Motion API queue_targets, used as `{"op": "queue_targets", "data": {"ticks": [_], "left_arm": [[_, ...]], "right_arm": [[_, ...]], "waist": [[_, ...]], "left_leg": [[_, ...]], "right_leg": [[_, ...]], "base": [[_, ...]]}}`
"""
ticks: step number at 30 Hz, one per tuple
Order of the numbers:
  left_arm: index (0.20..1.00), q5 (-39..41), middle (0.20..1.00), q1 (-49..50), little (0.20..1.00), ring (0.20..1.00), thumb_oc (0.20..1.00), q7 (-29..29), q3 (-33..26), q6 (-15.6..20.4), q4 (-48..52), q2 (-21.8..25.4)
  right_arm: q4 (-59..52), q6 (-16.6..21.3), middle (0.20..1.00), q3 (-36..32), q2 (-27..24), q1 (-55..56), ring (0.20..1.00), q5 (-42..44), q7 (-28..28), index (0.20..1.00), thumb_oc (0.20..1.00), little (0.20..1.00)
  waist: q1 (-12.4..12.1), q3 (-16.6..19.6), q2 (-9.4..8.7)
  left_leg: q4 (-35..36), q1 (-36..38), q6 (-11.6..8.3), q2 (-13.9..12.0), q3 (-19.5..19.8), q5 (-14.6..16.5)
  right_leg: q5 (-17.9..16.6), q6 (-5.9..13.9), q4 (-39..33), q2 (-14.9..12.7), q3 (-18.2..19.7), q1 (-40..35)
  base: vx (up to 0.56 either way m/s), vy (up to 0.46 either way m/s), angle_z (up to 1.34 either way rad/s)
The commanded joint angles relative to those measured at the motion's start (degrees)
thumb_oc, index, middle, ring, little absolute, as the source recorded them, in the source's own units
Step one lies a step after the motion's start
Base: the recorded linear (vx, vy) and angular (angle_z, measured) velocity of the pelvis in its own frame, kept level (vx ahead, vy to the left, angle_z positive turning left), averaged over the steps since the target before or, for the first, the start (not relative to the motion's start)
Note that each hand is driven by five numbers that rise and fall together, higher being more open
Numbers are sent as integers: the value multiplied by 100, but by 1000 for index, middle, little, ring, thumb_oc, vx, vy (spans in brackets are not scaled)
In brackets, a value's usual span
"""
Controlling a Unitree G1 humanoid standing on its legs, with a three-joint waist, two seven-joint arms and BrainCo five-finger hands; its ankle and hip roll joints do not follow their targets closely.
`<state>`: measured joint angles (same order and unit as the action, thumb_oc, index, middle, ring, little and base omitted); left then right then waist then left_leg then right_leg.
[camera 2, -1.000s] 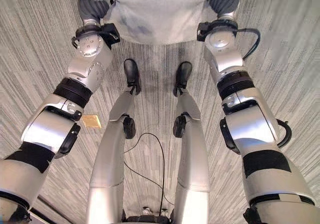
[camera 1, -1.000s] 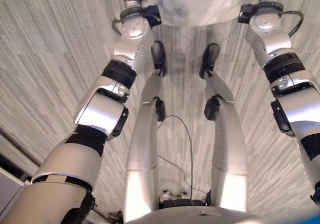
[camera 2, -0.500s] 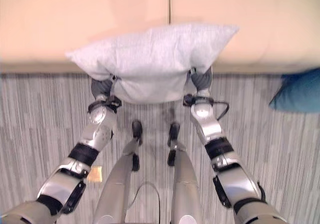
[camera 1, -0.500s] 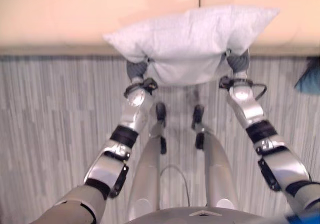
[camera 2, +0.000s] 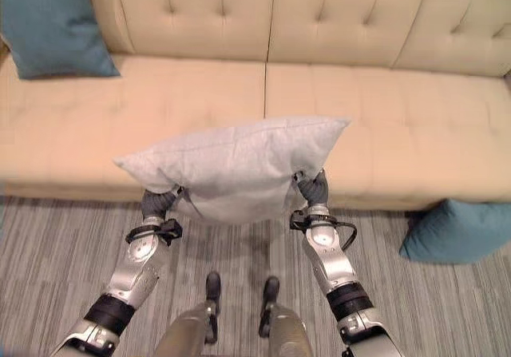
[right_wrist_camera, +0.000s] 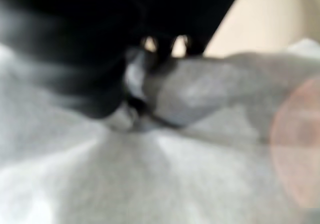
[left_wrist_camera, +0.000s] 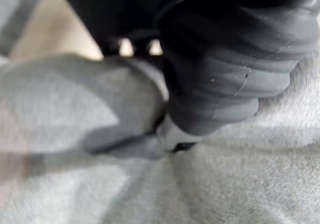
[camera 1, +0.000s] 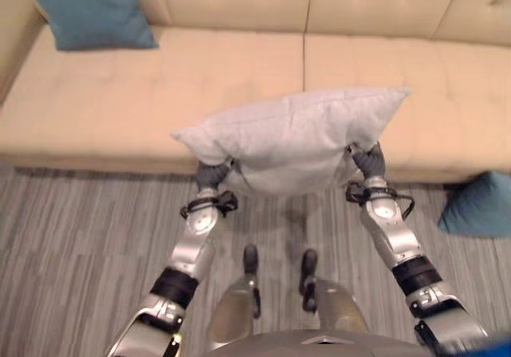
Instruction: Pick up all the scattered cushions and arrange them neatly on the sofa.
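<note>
A light grey cushion [camera 1: 295,137] hangs in the air in front of the beige sofa [camera 1: 120,101], over the front edge of its seat near the middle seam. My left hand [camera 1: 211,173] grips its lower left edge and my right hand [camera 1: 369,161] its lower right edge. In the left wrist view the grey cloth [left_wrist_camera: 100,108] bunches into folds at my hand [left_wrist_camera: 225,73]. The right wrist view has the same bunching of cloth [right_wrist_camera: 200,93] at that hand [right_wrist_camera: 75,58]. A teal cushion [camera 1: 92,9] leans at the sofa's left end. Another teal cushion [camera 2: 459,229] lies on the floor at the right.
The sofa has a tufted back [camera 2: 335,13] and two wide seat pads, bare apart from the teal cushion at the left. Striped grey carpet [camera 1: 72,245] runs between me and the sofa's front.
The camera has swung up from the floor to the sofa. Both hands have kept hold of the grey cushion, which now hangs over the seat's front edge.
</note>
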<state>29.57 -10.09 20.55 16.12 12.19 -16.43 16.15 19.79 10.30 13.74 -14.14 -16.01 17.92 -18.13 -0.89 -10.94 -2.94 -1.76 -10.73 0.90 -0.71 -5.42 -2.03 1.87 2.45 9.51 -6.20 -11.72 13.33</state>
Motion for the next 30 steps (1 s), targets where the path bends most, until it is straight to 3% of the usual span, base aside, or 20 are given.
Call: {"op": "queue_targets", "data": {"ticks": [1,5,6,7,9,13,14,15,16,17,18,20,21,23,25,27,30], "left_arm": [[200,-488,200,-198,200,200,200,-419,295,186,507,-40],[200,-552,200,-125,200,200,200,-435,243,159,418,-69],[200,-526,200,-105,200,200,200,-423,228,168,385,-92],[200,-521,200,-69,200,200,200,-417,228,178,345,-122],[200,-521,200,-73,200,200,200,-403,224,185,298,-158],[200,-507,200,-25,200,200,200,-474,262,202,246,-242],[200,-393,200,27,200,200,200,-502,306,202,215,-347],[200,-393,200,30,200,200,200,-502,306,202,216,-347],[200,-367,200,82,200,200,200,-562,366,170,193,-397],[200,-367,200,84,200,200,200,-562,367,169,194,-397],[200,-354,200,65,200,200,200,-572,398,164,188,-424],[200,-289,200,35,200,200,200,-618,443,140,157,-455],[200,-289,200,35,200,200,200,-618,444,140,157,-454],[200,-365,200,6,200,200,200,-655,455,55,136,-412],[200,-394,200,10,200,200,200,-654,472,34,149,-394],[200,-406,200,-22,200,200,200,-586,462,3,174,-372],[200,-348,200,-24,200,200,200,-558,438,13,180,-377]], "right_arm": [[-512,340,200,141,274,-116,200,-11,497,200,200,200],[-520,333,200,68,346,38,200,54,592,200,200,200],[-501,334,200,60,363,76,200,100,607,200,200,200],[-480,330,200,25,331,118,200,122,604,200,200,200],[-494,331,200,-13,258,149,200,111,597,200,200,200],[-510,324,200,-55,212,212,200,137,605,200,200,200],[-529,312,200,-134,172,363,200,148,593,200,200,200],[-530,311,200,-134,170,366,200,149,594,200,200,200],[-557,326,200,-171,103,450,200,128,578,200,200,200],[-559,325,200,-172,102,452,200,128,578,200,200,200],[-581,336,200,-203,60,478,200,148,565,200,200,200],[-582,312,200,-243,-8,515,200,189,538,200,200,200],[-582,312,200,-245,-7,515,200,189,538,200,200,200],[-621,319,200,-323,-29,535,200,198,508,200,200,200],[-619,320,200,-329,-31,537,200,198,501,200,200,200],[-529,317,200,-352,5,503,200,260,417,200,200,200],[-489,304,200,-351,14,449,200,236,360,200,200,200]], "waist": [[-21,418,89],[-27,455,179],[-20,482,182],[26,543,129],[120,552,84],[159,604,14],[205,676,6],[213,678,10],[246,687,-3],[256,688,2],[282,652,-29],[283,633,-136],[284,638,-133],[220,669,-235],[200,680,-235],[24,658,-158],[-65,623,-150]], "left_leg": [[-93,536,-12,65,300,428],[98,885,-18,63,248,449],[164,967,-38,80,260,453],[248,1082,-70,155,309,490],[250,1245,-117,224,418,588],[121,1422,-176,261,532,813],[-133,1351,-331,170,512,842],[-147,1345,-333,167,522,850],[-717,1164,-497,38,412,706],[-750,1145,-500,34,424,722],[-1251,872,-581,-53,348,574],[-1831,343,-491,-249,-8,460],[-1857,324,-490,-253,-5,473],[-1431,-9,-359,-198,-147,615],[-1171,-51,-369,-186,-156,498],[-413,-489,-486,-154,-83,-138],[-230,-670,-535,-155,-110,-276]], "right_leg": [[-688,897,1214,-140,189,-117],[-523,854,1353,-61,201,-73],[-427,798,1166,-22,205,-90],[-357,711,399,59,309,-65],[-529,747,-254,142,518,17],[-661,742,-637,182,707,-313],[-598,637,-664,207,656,-448],[-597,636,-668,208,646,-454],[-524,523,-748,189,436,-703],[-525,520,-751,192,424,-706],[-477,446,-748,178,389,-794],[-336,311,-811,154,304,-1009],[-334,311,-810,157,302,-1002],[-252,319,-885,160,315,-1153],[-225,322,-889,184,316,-1194],[-32,275,-950,388,425,-1469],[80,248,-936,438,526,-1621]], "base": [[98,122,-24],[109,72,-22],[248,-33,-25],[281,-77,-20],[265,-89,-4],[225,-96,48],[200,-136,56],[247,-199,31],[114,-112,51],[141,-148,66],[63,-79,69],[118,-118,58],[121,-87,37],[196,-45,12],[155,-1,19],[213,36,10],[219,72,-10]]}}
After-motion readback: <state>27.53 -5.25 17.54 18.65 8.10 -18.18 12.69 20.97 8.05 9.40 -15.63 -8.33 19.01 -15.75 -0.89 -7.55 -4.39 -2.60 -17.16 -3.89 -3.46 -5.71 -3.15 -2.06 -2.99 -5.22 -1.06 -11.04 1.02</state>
